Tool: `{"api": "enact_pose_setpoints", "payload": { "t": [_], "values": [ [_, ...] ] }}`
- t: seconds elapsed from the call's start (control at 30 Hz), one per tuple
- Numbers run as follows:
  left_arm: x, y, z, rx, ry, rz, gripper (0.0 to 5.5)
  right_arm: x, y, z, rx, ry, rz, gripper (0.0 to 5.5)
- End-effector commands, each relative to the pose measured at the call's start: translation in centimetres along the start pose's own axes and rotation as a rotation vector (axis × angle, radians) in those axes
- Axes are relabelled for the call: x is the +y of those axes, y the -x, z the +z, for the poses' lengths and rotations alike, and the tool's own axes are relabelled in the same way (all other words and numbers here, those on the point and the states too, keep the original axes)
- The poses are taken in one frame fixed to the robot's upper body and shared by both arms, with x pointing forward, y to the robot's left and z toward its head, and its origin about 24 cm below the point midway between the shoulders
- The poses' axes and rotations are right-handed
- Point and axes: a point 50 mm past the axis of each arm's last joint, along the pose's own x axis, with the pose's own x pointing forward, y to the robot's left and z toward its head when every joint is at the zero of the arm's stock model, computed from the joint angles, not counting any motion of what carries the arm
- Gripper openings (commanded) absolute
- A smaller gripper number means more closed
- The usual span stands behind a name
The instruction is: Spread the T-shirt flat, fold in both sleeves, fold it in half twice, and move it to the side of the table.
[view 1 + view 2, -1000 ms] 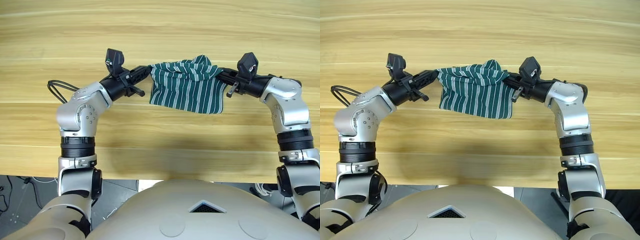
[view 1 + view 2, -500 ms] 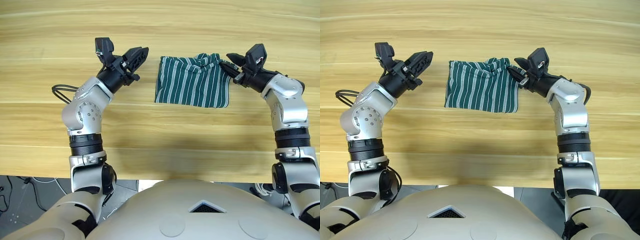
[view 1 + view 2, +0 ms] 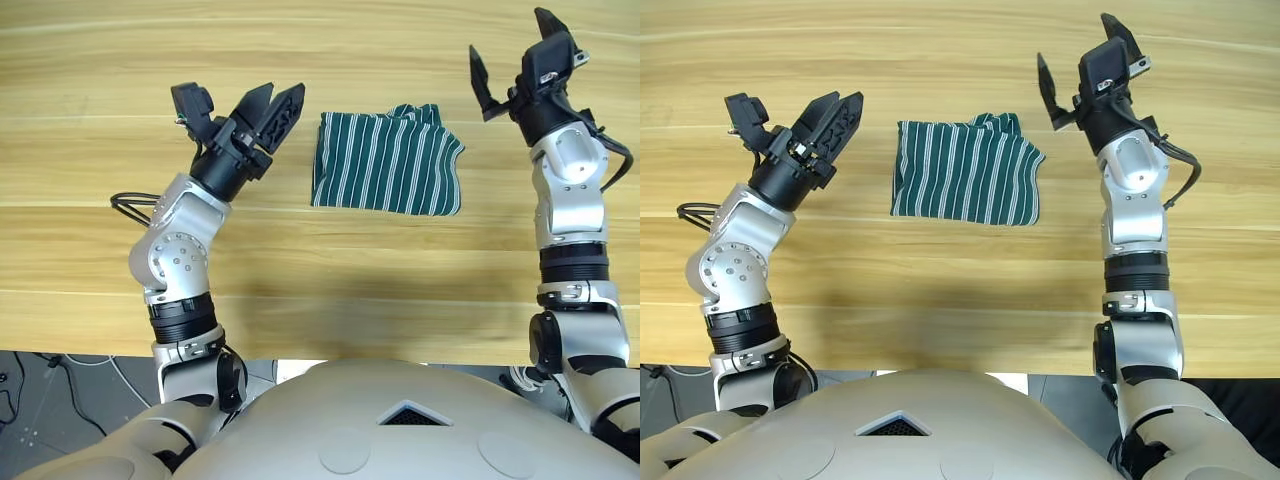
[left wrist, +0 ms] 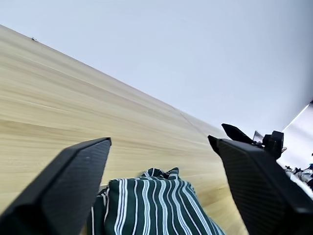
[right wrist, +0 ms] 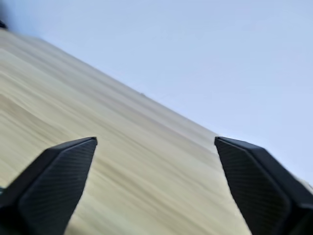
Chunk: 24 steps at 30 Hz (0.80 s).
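Jaws gape on the left gripper (image 3: 272,106) and right gripper (image 3: 512,58), both raised, empty. Between them the folded striped T-shirt (image 3: 385,170) lies on the wooden table (image 3: 300,260); a one-sided pinch while shifting it could pull its bunched far corner open.

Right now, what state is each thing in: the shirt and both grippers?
T-shirt: folded small, lying on the table, held by neither gripper.
Left gripper: open, empty, raised to the left of the T-shirt.
Right gripper: open, empty, raised to the right of the T-shirt.
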Motion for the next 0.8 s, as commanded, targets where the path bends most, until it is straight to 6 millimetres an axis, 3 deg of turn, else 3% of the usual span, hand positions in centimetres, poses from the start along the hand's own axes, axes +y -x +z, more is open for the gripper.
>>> {"api": "enact_pose_setpoints", "payload": {
  "t": [0.03, 0.17, 0.27, 0.43, 0.53, 0.8],
  "values": [
    [-0.7, 0.6, 2.9, -0.176, -0.169, 0.112, 4.49, 6.3, -0.8, 1.5, -0.099, 0.026, 0.401, 5.26],
    [-0.6, 0.2, 4.0, -0.253, -0.199, 0.194, 4.49, 8.7, -4.2, 1.5, -0.076, 0.028, 0.595, 5.26],
    [-1.2, -0.7, 3.7, -0.26, -0.17, 0.173, 4.49, 8.3, -7.1, 1.0, 0.0, 0.023, 0.535, 5.26],
    [-2.3, -1.3, 2.6, -0.257, -0.111, 0.137, 4.49, 7.8, -9.5, 0.1, 0.162, 0.112, 0.426, 5.26],
    [-2.4, -1.1, 2.7, -0.27, -0.097, 0.152, 4.49, 7.5, -9.2, -1.5, 0.279, 0.143, 0.389, 5.26],
    [-2.7, -0.6, 2.5, -0.278, -0.073, 0.18, 4.49, 6.1, -4.8, -6.7, 0.464, 0.068, 0.321, 5.26]
  ]
}}
